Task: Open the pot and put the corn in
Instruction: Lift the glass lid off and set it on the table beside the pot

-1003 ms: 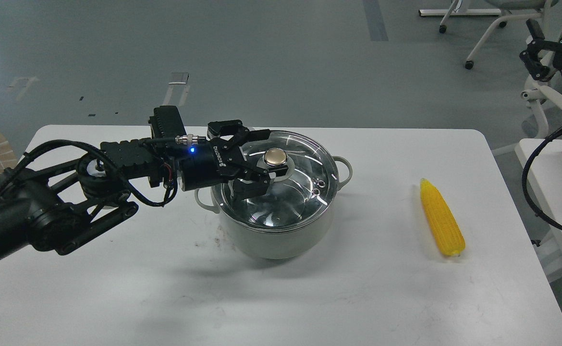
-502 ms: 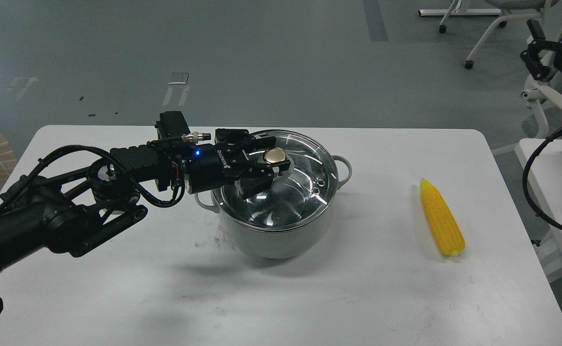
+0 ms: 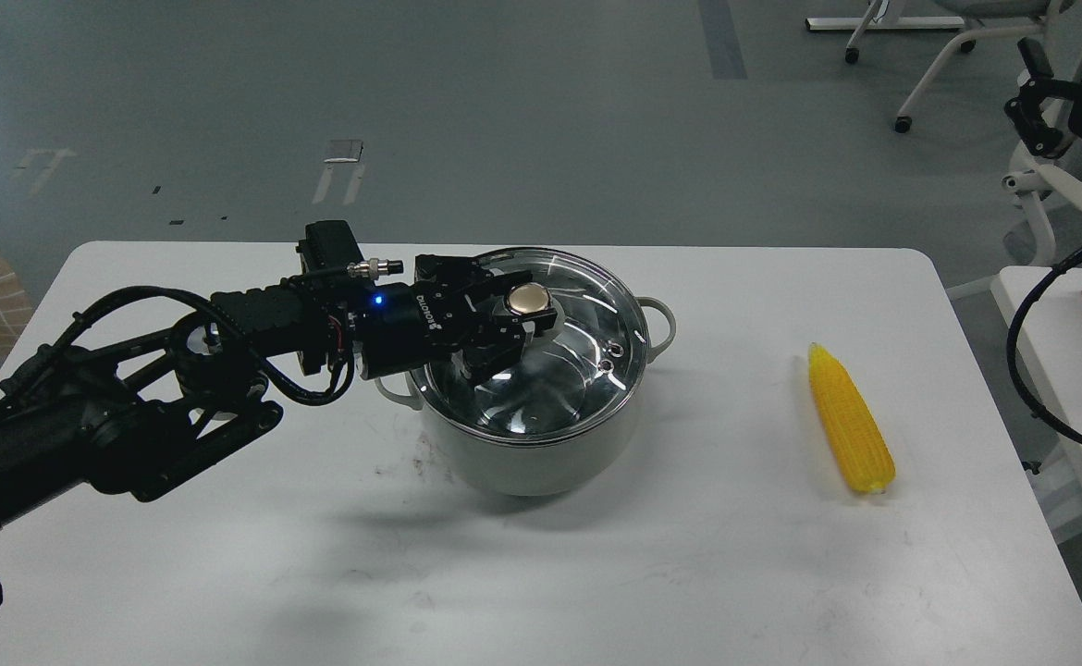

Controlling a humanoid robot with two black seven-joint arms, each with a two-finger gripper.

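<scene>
1. The pot (image 3: 541, 453) sits near the middle of the table (image 3: 227, 573), pale green-grey, with one loop handle at its 3 o'clock side and another at about 8 o'clock.
2. A glass lid (image 3: 587, 370) covers it — the gold knob (image 3: 527, 299) stands at the lid's centre.
3. The left gripper (image 3: 518, 326) reaches in from the pot's 9 o'clock, its fingers narrowed around the knob's base, one at the far side and one at the near side; they seem to touch it.
4. The corn (image 3: 848, 419) lies flat on the table at the pot's 3 o'clock, well apart — pointed tip away from the robot.
5. The right gripper is in sight at the top right.
</scene>
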